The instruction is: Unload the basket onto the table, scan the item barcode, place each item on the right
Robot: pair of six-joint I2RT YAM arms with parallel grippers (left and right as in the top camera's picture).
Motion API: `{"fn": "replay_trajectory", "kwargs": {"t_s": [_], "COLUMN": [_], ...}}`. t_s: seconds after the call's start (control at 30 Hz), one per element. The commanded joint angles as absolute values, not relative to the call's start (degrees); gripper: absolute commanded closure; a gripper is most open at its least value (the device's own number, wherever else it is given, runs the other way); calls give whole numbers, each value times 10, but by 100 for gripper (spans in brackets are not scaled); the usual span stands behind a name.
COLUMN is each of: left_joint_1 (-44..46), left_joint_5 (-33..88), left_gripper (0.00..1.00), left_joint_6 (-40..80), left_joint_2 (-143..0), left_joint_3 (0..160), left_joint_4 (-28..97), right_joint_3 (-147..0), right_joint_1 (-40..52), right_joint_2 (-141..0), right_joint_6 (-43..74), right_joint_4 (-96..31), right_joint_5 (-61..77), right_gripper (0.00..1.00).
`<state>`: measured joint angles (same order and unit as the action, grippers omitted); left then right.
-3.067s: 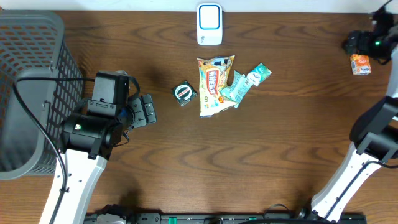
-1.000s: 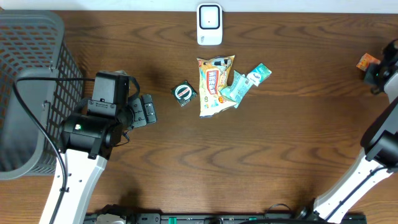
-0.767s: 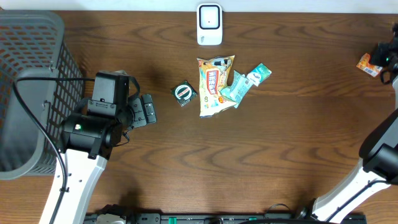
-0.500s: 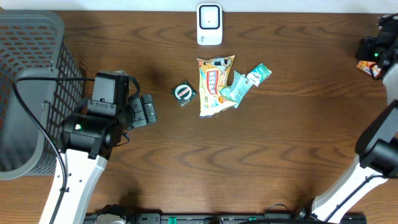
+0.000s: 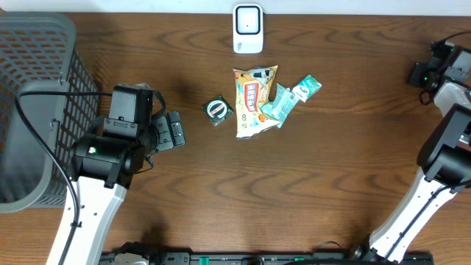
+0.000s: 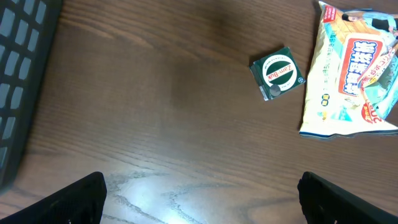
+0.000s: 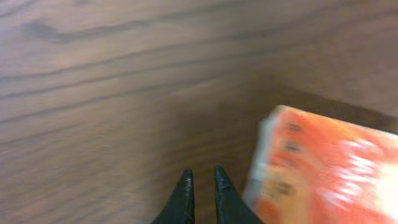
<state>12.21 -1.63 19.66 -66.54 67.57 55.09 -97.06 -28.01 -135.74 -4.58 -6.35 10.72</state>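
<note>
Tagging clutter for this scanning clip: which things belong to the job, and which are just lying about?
Job, likely: barcode scanner, orange packet, right gripper beside it.
Lying about: snack bag, Zam-Buk tin, teal sachets, mesh basket.

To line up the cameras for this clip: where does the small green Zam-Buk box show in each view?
Overhead: the green box sits near the middle of the picture, just left of the yellow snack bag.
Left wrist: it is at upper right, again just left of the snack bag.
Right wrist: not in it; an orange packet shows instead.
Shared landmark: the snack bag, seen in the overhead and left wrist views.
</note>
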Motion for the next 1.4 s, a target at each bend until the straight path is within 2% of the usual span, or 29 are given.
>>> {"fn": "replay_trajectory", "kwargs": {"t_s": [0.0, 0.07, 0.2, 0.37, 0.47, 0.63, 0.83, 1.13, 1.17, 1.23, 1.3, 1.37], "left_joint_1": [121, 121, 121, 121, 121, 121, 121, 121, 121, 121, 121, 121], "left_joint_5": [-15, -15, -15, -15, -15, -15, -15, -15, -15, -15, -15, -15], "left_gripper": [2, 2, 2, 3, 2, 2, 2, 2, 2, 2, 2, 2], "left_joint_6": [202, 202, 202, 202, 202, 202, 202, 202, 202, 202, 202, 202], "left_joint_2": [-667, -667, -667, -667, -667, -667, -667, -667, -667, -667, -667, -667], "left_joint_3": [681, 681, 681, 681, 681, 681, 681, 681, 681, 681, 681, 681], "left_joint_4": [550, 551, 551, 551, 551, 551, 551, 551, 551, 551, 551, 551], "right_joint_3": [-971, -972, -972, -972, -972, -972, -972, -972, -972, -972, -972, -970], "right_joint_1": [-298, -309, -335, -356, -355, -343, -314, -232, -222, -202, -177, -139], "right_joint_2": [-1357, -1354, -1331, -1268, -1226, -1169, -1161, -1163, -1163, -1163, -1164, -1164], "right_joint_6": [-32, -32, -32, -32, -33, -32, -32, 25, 30, 39, 55, 104], "right_joint_4": [-64, -79, -127, -170, -191, -237, -332, -416, -415, -416, -425, -436], "right_joint_5": [57, 50, 39, 46, 97, 319, 526, 582, 579, 568, 529, 431], "right_gripper": [91, 92, 99, 99, 93, 60, 1, 1, 4, 20, 25, 29]}}
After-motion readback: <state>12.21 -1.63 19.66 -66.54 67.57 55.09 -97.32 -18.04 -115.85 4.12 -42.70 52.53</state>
